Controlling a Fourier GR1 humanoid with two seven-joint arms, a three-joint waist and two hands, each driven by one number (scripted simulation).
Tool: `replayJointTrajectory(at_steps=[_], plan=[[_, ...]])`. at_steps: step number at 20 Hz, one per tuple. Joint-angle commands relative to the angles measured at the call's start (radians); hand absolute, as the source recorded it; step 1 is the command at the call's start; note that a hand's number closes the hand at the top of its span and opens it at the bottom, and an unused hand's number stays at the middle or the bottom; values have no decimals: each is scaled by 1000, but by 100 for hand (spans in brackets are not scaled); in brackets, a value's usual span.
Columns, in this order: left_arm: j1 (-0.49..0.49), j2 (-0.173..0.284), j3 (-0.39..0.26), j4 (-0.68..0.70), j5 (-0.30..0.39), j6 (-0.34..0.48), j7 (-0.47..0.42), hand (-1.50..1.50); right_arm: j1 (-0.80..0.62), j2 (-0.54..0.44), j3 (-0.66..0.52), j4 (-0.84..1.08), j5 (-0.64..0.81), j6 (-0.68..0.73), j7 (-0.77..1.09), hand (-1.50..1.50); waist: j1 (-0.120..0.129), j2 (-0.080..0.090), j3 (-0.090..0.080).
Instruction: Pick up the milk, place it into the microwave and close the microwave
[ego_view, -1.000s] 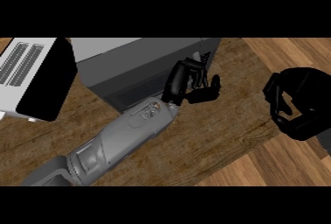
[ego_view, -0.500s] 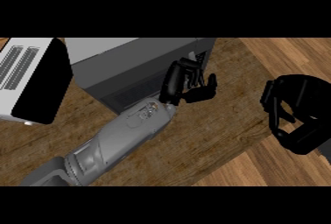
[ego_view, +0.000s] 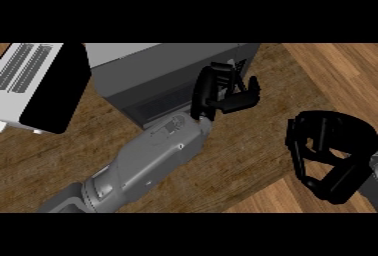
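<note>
My left hand (ego_view: 221, 95) is up at the microwave's (ego_view: 159, 75) front corner, fingers (ego_view: 247, 97) curled with nothing in them that I can see, probably lined up to shove the door (ego_view: 52, 85), which looks shut or nearly so. Right hand (ego_view: 325, 155) sits near the right edge, fingers curled, empty too. Can't spot the milk anywhere, maybe it's inside already.

I have 1 view, from my head, looking steeply down and close onto the wooden counter (ego_view: 244, 145) and microwave (ego_view: 148, 75).
</note>
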Motion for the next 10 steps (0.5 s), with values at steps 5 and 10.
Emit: replayJointTrajectory(at_steps=[5, 10], plan=[[71, 2, 134, 68, 173, -109, -8, 150, 97, 29, 46, -73, -25, 1, -11, 150, 50, 2, -4], [92, 23, 118, 95, 220, -206, -21, 150, 145, 50, 64, -132, -20, -31, -6, 150, 81, -4, -4]])
